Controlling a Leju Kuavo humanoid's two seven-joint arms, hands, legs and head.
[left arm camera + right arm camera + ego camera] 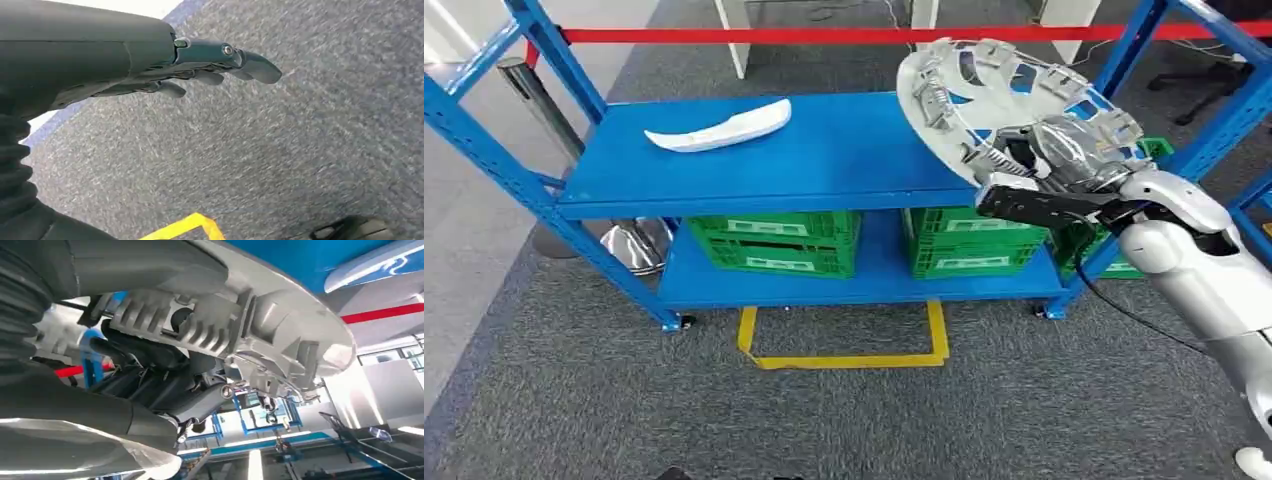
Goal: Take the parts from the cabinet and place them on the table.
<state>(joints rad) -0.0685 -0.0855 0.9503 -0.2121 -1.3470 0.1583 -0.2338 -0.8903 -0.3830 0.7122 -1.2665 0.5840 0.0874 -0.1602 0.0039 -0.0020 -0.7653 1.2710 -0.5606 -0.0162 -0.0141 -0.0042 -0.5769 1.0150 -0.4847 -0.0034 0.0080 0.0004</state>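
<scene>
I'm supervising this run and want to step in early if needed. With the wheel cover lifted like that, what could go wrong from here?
1. The right robot hand grips the wheel cover near one edge, so the tilted disc may slip or swing.
2. The cover hangs beside the blue rack post; turning away could clip it.
3. The white curved part lies on the top shelf; a low swing of the cover could knock it.

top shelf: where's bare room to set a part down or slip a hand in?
Bare blue top shelf lies open between the white curved part and the wheel cover that the right hand holds tilted over its right end. Crowded: that right end, and the lower shelf with its green crates.
</scene>
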